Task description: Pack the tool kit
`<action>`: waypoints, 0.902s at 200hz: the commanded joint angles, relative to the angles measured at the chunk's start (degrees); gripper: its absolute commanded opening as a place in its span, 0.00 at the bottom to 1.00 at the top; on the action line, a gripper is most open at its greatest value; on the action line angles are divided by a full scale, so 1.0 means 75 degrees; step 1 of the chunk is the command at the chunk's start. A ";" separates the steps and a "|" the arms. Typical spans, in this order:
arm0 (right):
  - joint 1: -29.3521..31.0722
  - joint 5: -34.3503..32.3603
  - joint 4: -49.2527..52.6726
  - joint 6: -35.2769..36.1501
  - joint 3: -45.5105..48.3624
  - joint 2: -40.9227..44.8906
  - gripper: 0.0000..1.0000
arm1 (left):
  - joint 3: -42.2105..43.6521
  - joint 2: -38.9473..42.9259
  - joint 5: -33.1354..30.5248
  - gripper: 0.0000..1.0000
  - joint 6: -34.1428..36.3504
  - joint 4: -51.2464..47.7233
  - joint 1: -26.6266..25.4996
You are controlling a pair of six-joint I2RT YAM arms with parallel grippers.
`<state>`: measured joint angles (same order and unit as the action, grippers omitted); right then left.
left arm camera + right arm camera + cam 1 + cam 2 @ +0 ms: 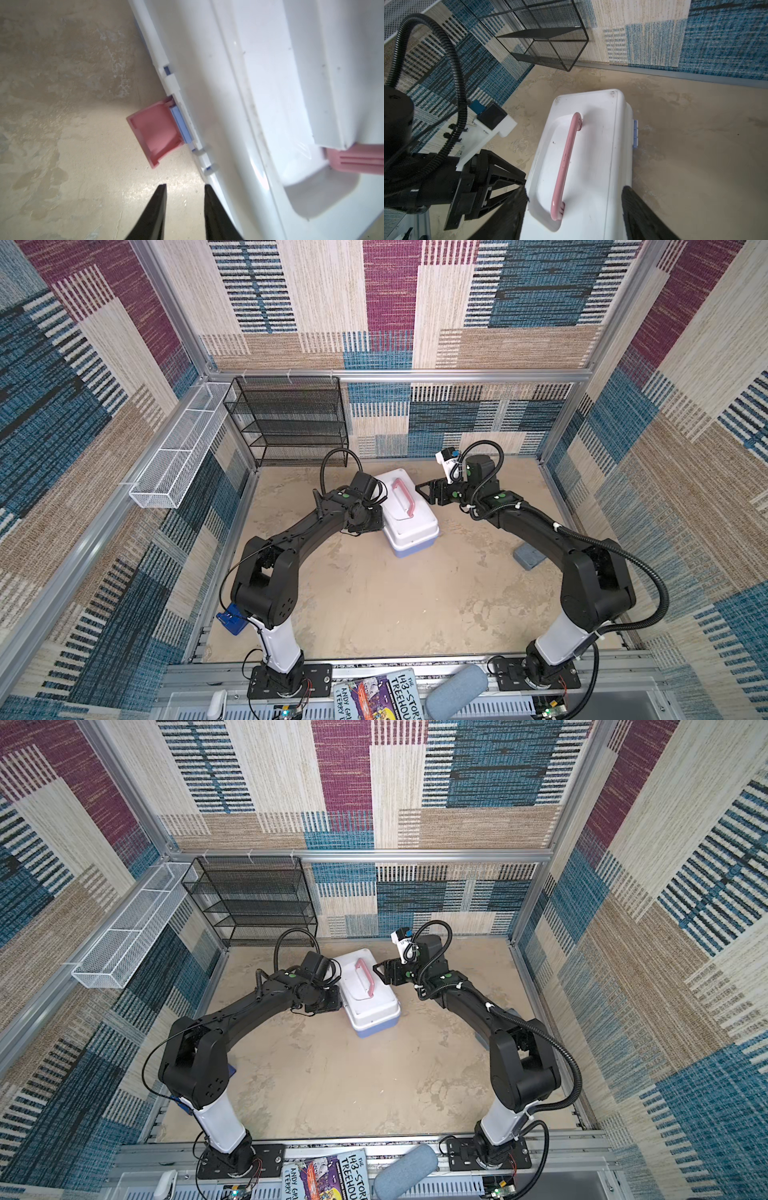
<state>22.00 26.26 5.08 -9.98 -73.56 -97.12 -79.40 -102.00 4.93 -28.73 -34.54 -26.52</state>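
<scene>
Scene: Your two arms flanked the rectangular plastic tool kit box, its white lid down over the lavender-blue base on the sandy tabletop; no loose tools showed.
Left gripper: Your left gripper hung low with its jaws a little apart and nothing between them, one tip hard by the lid's rim.
Latch: The square pink latch stood just ahead of those tips, swung out from the box and not snapped home.
Right gripper: Your right gripper had its jaws spread wide, with the lid and its arched pink handle lying between and ahead of them; whether the pads touched plastic could not be told.
Step in hand: By the look of it, fastening the latch was what remained.
Doing it well: The move asked you to bring the left tips to the latch's outer face and push it flat toward the box wall, while the right gripper pressed the lid down so the catch could meet.
Risk: A push given off-centre was likely to slide the light box away from the left tips rather than click the latch.
</scene>
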 commanded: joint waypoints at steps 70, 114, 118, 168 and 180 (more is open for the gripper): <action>0.0940 -0.1413 0.1000 0.0964 -0.0849 -0.0806 0.66 | 0.0879 0.0923 -0.0336 0.40 -0.0001 0.0435 0.0189; 0.1220 -0.1875 0.1343 0.1185 -0.1160 -0.1243 0.61 | 0.1341 0.1317 -0.0504 0.48 -0.0008 0.0504 0.0379; 0.1243 -0.1922 0.1369 0.1217 -0.1191 -0.1269 0.60 | 0.1374 0.1344 -0.0526 0.49 -0.0003 0.0503 0.0385; 0.1426 -0.2354 0.1634 0.1638 -0.1255 -0.1409 0.51 | 0.1828 0.1672 -0.0713 0.59 0.0064 0.0579 0.0549; 0.1444 -0.2421 0.1643 0.1723 -0.1211 -0.1397 0.49 | 0.1917 0.1706 -0.0703 0.62 0.0080 0.0584 0.0580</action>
<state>32.60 10.33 15.75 0.64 -82.83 -107.44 -66.06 -89.97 0.38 -28.53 -31.90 -22.57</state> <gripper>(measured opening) 0.509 0.597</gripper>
